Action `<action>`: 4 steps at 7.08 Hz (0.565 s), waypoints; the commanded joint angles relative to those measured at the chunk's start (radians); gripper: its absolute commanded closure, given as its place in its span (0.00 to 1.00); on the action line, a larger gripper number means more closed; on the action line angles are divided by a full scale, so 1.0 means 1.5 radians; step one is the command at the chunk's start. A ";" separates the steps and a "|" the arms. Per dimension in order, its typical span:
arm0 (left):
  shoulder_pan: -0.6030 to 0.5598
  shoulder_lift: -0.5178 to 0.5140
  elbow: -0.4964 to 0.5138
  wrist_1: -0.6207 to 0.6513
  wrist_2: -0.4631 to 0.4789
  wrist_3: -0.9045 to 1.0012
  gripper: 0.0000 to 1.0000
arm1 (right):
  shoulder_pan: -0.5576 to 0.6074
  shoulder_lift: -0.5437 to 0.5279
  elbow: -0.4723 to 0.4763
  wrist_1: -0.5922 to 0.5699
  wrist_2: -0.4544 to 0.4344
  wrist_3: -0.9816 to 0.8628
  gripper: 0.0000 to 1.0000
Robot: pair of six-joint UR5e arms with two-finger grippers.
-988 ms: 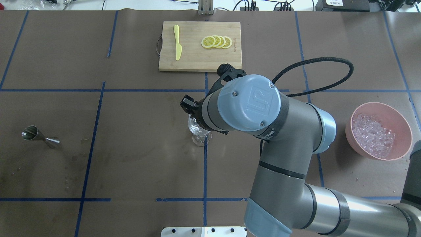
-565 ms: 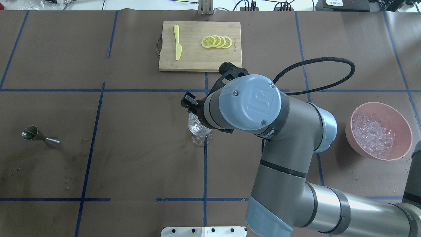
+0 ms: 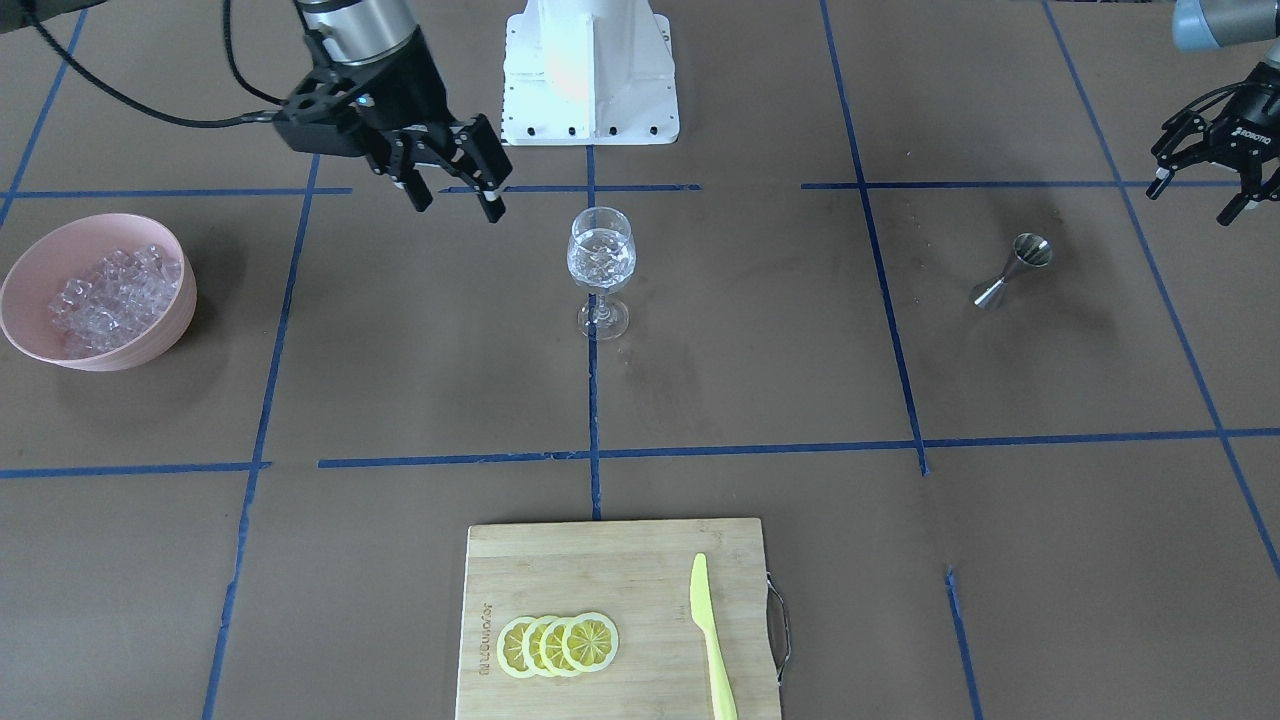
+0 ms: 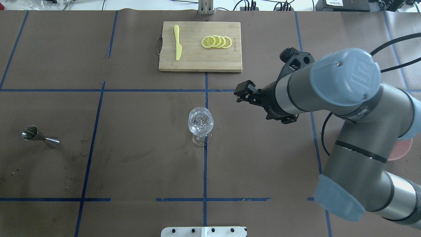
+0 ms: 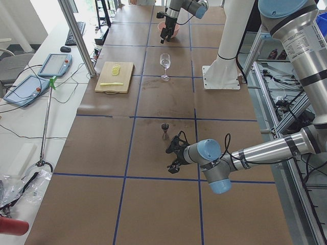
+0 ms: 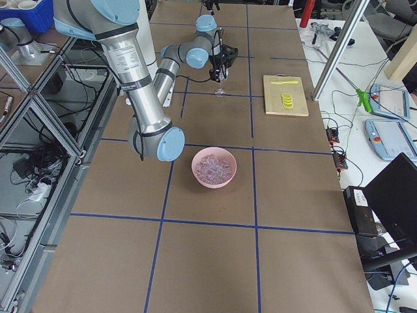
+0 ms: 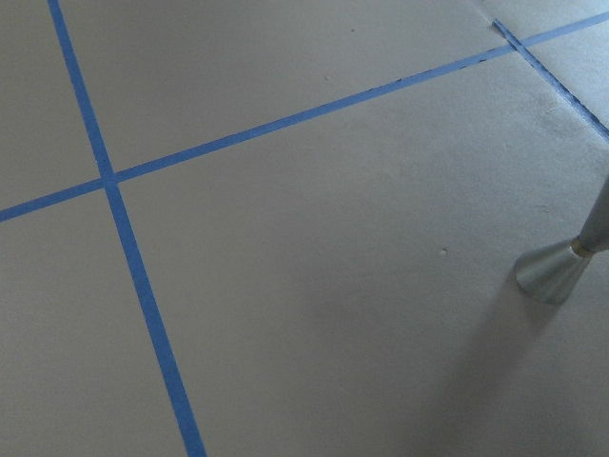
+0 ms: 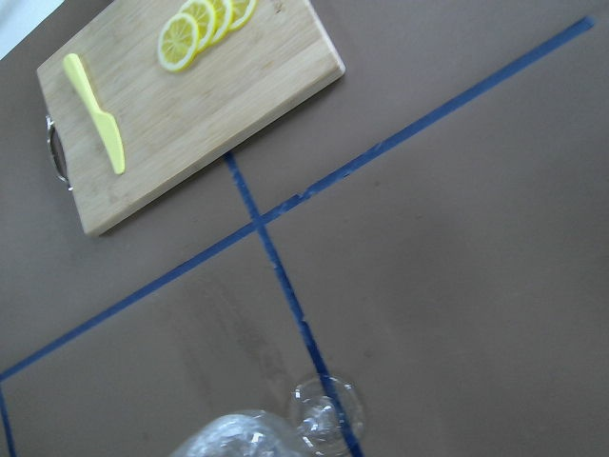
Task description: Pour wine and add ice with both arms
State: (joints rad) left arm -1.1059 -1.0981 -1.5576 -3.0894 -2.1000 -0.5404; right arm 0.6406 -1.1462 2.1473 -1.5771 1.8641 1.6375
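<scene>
A stemmed wine glass (image 3: 601, 262) stands at the table's middle and also shows in the overhead view (image 4: 200, 122). It holds clear wine and some ice cubes. The pink bowl (image 3: 150, 330) of ice (image 3: 105, 290) sits at the table's right end. My right gripper (image 3: 457, 205) is open and empty, hanging in the air between the glass and the bowl. In the overhead view the right gripper (image 4: 245, 93) is to the right of the glass. My left gripper (image 3: 1195, 200) is open and empty, above the table beside the steel jigger (image 3: 1010, 270).
A wooden cutting board (image 4: 197, 62) at the far edge carries lemon slices (image 4: 216, 41) and a yellow knife (image 4: 177, 42). The white pedestal (image 3: 590, 70) stands at the robot's side. The jigger (image 4: 39, 135) stands upright at the left. My right arm hides most of the bowl (image 4: 403, 148) in the overhead view.
My right gripper has moved from over the glass to the right, towards the bowl. The glass now stands uncovered. Nothing else has moved.
</scene>
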 commanded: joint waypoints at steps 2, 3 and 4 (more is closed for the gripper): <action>-0.002 0.004 -0.010 0.001 -0.011 -0.002 0.00 | 0.199 -0.163 0.017 0.003 0.153 -0.304 0.00; -0.006 0.000 -0.009 0.012 -0.047 -0.003 0.00 | 0.291 -0.204 -0.003 0.002 0.209 -0.442 0.00; -0.031 -0.007 -0.008 0.044 -0.071 -0.002 0.00 | 0.372 -0.239 -0.048 0.002 0.252 -0.584 0.00</action>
State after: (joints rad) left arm -1.1220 -1.0995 -1.5695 -3.0646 -2.1617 -0.5434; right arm 1.0454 -1.4330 2.1364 -1.5734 2.1553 1.0185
